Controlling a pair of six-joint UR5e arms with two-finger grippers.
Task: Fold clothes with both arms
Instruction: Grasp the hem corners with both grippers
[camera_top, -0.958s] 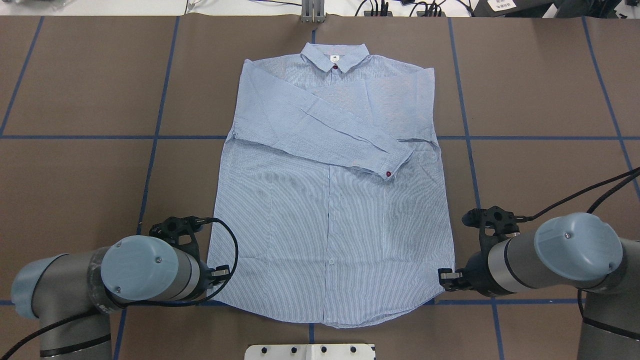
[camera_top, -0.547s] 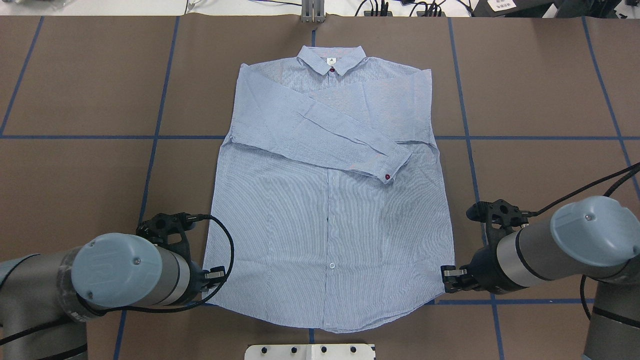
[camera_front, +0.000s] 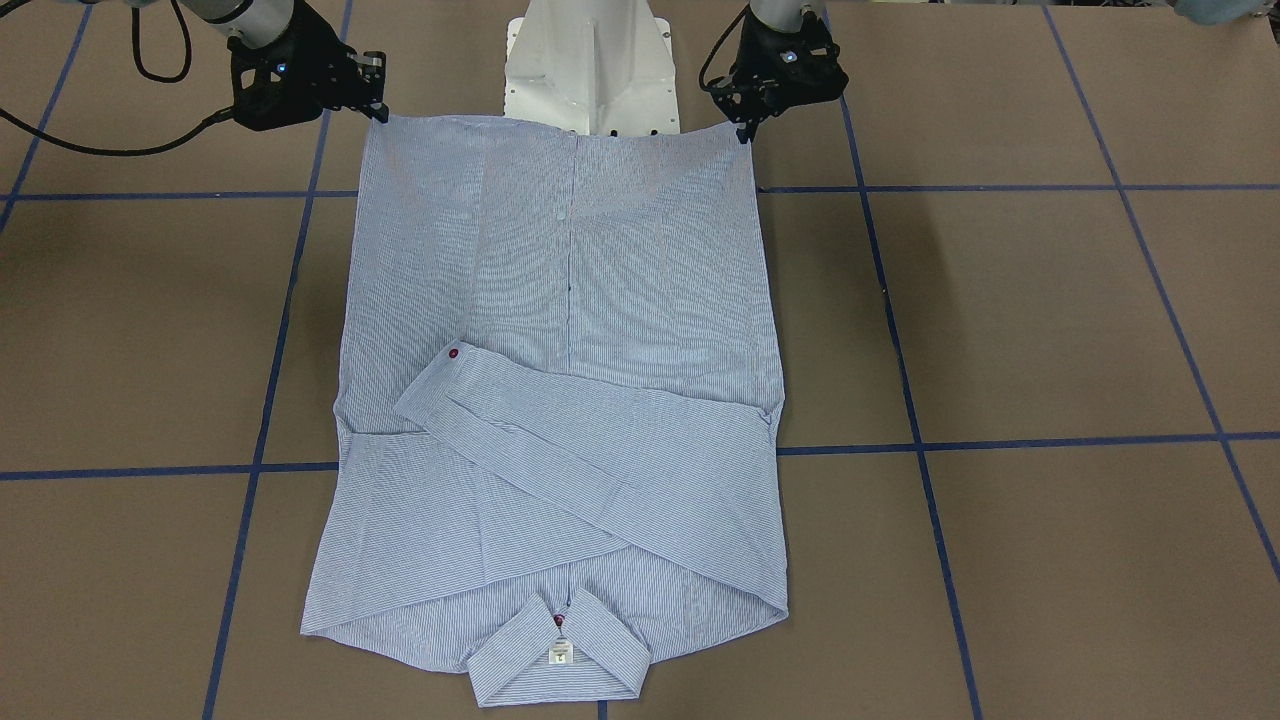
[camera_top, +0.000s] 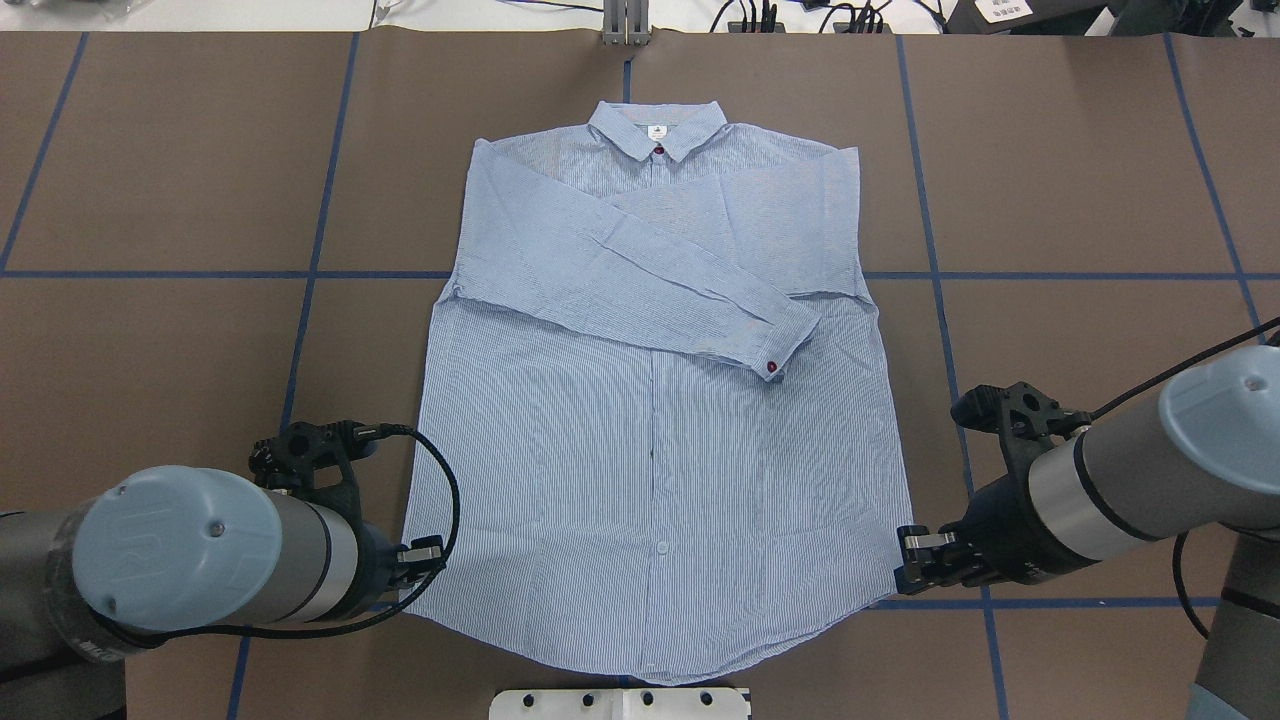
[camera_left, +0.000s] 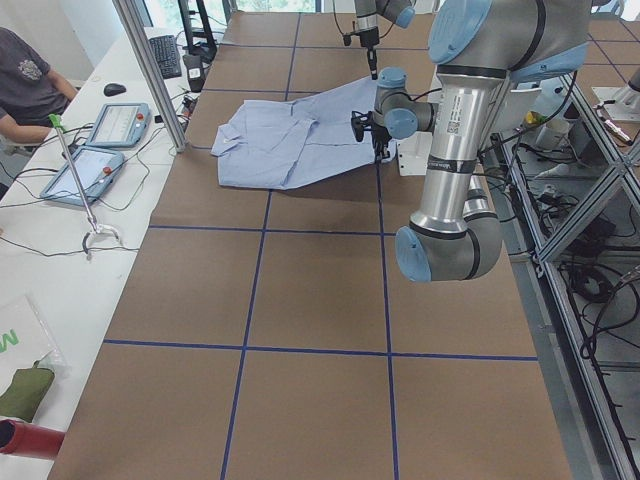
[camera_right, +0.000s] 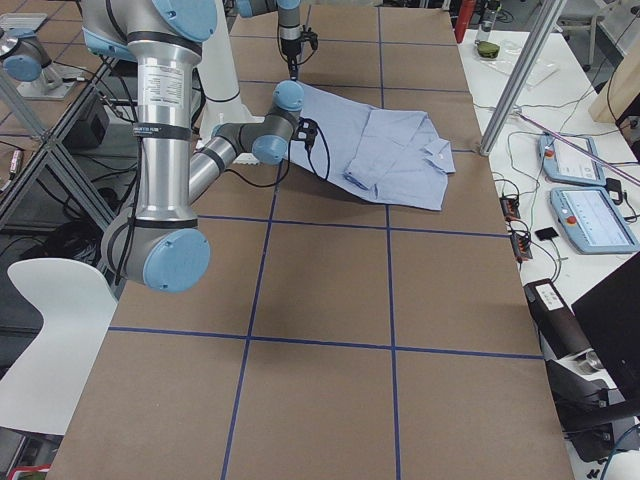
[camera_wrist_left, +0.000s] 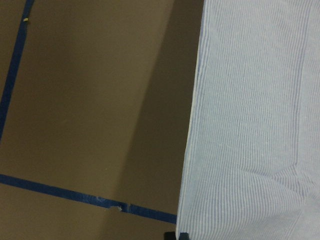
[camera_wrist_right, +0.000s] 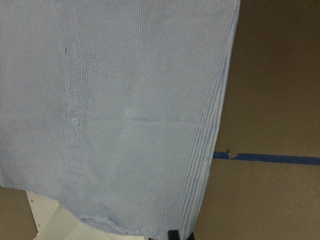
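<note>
The light blue striped shirt (camera_top: 650, 450) lies face up on the brown table, collar (camera_top: 656, 128) at the far side and both sleeves crossed over the chest. One cuff's red button (camera_top: 772, 368) shows. My left gripper (camera_top: 425, 552) is shut on the hem's left corner and my right gripper (camera_top: 912, 560) is shut on the right corner. In the front-facing view the hem edge is stretched between the left gripper (camera_front: 745, 130) and the right gripper (camera_front: 378, 105) and hangs in front of the white base. Each wrist view shows the shirt edge (camera_wrist_left: 200, 150) (camera_wrist_right: 220, 125) running from a fingertip.
The white pedestal base (camera_top: 620, 703) stands just behind the hem. Blue tape lines (camera_top: 300, 330) cross the brown table. Beyond the far edge are a metal post (camera_left: 150, 70), tablets (camera_left: 115, 125) and a seated person (camera_left: 25, 80).
Both arms have risen, lifting the hem with them. The hem now reaches the white base and the collar has slid nearer.
</note>
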